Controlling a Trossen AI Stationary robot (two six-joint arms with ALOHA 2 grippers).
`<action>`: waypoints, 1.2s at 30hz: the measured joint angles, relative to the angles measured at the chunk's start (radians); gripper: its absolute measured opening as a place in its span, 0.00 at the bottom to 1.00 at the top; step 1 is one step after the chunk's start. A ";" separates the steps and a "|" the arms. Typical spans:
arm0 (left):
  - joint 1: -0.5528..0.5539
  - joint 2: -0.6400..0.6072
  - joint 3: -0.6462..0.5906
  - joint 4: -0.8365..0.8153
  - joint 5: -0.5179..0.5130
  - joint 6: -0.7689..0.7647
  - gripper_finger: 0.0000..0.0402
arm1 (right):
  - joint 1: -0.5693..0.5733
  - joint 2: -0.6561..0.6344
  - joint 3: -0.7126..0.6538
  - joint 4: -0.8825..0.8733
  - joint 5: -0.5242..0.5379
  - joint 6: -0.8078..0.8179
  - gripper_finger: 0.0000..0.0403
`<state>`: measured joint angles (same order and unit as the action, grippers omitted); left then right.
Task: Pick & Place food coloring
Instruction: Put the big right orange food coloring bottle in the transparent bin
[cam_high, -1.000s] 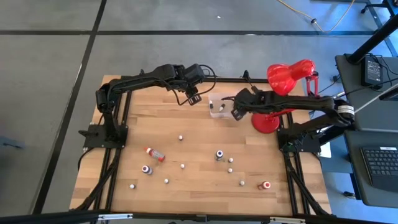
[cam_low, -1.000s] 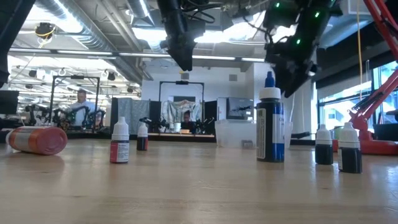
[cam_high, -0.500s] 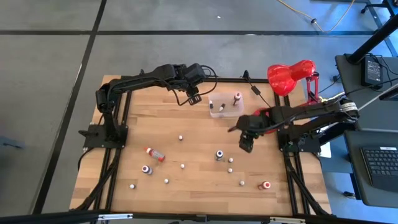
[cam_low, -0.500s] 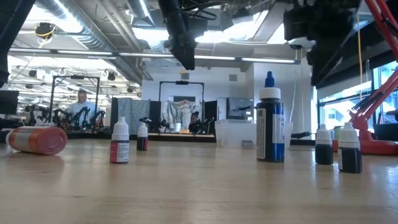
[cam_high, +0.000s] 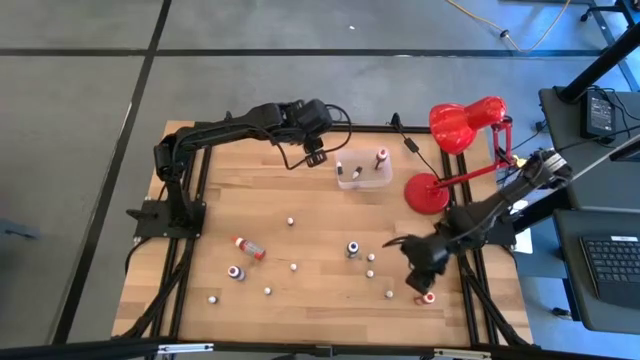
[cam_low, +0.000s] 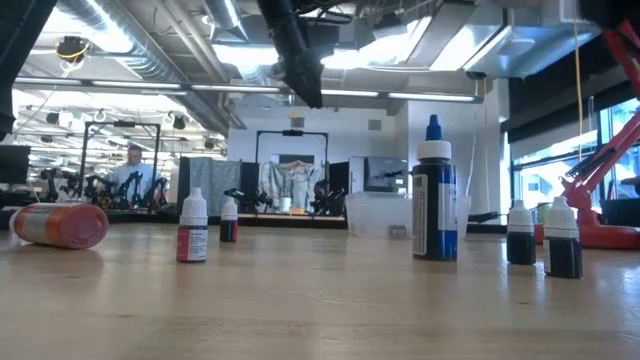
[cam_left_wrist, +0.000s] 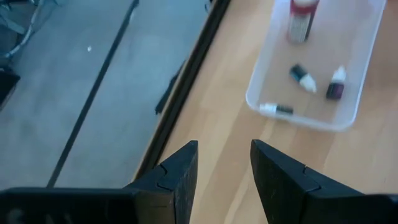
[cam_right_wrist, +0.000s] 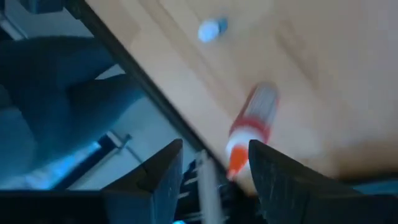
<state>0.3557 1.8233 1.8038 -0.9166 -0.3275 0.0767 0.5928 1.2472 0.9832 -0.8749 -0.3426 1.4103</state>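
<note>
Progress: partway, by my read. A few food coloring bottles already sit in the clear plastic tub (cam_high: 363, 172) at the far middle of the desk (cam_high: 220, 200); most are not yet moved.
In tub: left wrist view shows one upright red-capped bottle (cam_left_wrist: 303, 18) plus three tiny ones lying flat (cam_left_wrist: 305, 78).
Left on desk: red bottle lying on its side (cam_high: 249, 247) near-left; dark bottle with blue cap (cam_high: 353, 248) upright in the middle; small dark bottle (cam_high: 235, 272) near-left; several tiny white-capped ones scattered (cam_high: 290, 220); red-and-white bottle (cam_high: 427, 297) upright near the near-right edge.
Right end effector (cam_high: 418, 283): well above the near-right corner, just beside the red-and-white bottle. Right wrist view shows that bottle (cam_right_wrist: 252, 127) ahead of the fingers (cam_right_wrist: 273, 174), not between them; jaws apart at a moderate gap, nothing held.
Left end effector (cam_high: 313, 156): hangs in the air at the far side, just left of the tub; fingers (cam_left_wrist: 177, 177) moderately apart, empty.
Current step (judgement): right arm lining up on the red-and-white bottle; grasp not yet made.
Remaining: roughly a dozen bottles to carry to the tub.
Not part of task: red desk lamp (cam_high: 462, 125) at far right.
</note>
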 joint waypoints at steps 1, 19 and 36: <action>0.000 0.000 0.000 0.021 0.000 0.004 0.36 | 0.024 0.000 0.013 -0.005 0.006 0.066 0.45; 0.000 0.000 0.000 0.191 0.105 0.093 0.36 | 0.306 0.016 0.157 -0.060 0.476 0.580 0.42; 0.000 0.000 0.000 0.263 0.105 0.094 0.36 | 0.305 0.068 0.156 -0.165 0.240 0.628 0.75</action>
<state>0.3557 1.8233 1.8034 -0.6536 -0.2222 0.1707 0.8978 1.3152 1.1396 -1.0396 -0.1026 2.0386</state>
